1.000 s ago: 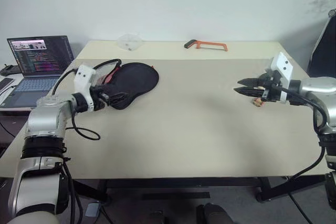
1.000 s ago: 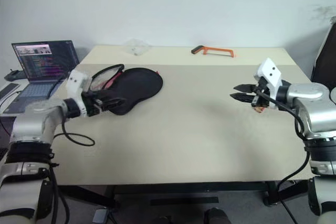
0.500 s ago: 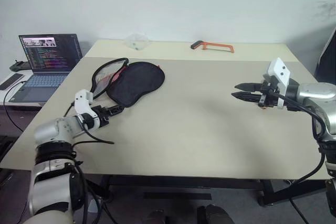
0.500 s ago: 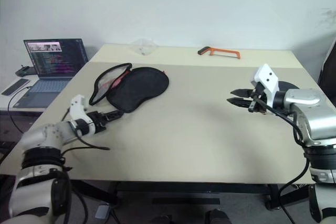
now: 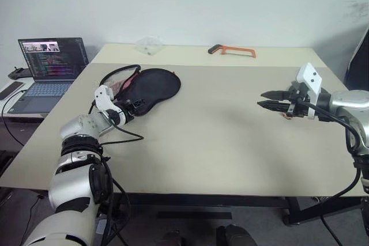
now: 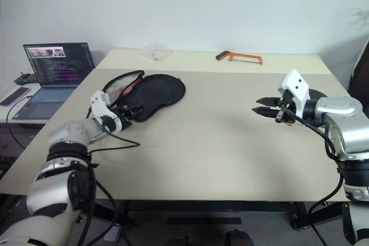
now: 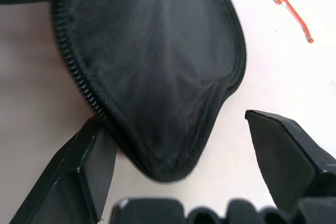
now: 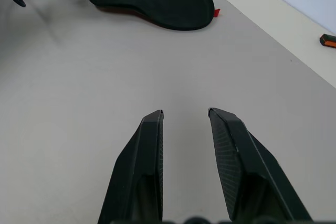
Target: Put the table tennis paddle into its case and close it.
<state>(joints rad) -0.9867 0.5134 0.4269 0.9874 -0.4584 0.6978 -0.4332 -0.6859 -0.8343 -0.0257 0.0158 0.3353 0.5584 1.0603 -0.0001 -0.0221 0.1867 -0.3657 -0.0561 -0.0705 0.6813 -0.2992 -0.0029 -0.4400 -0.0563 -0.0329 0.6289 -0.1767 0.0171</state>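
As it lies, case (image 5: 151,86) handle-end toward robot

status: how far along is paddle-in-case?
Done: nothing confirmed. The case lies on the table, its zip edge gaping on one side. In hand: the left gripper is open astride the case's narrow end, not clamped. The right gripper hovers partly open and empty, far off. Left: zipping shut; whether the paddle is inside, I can't tell.
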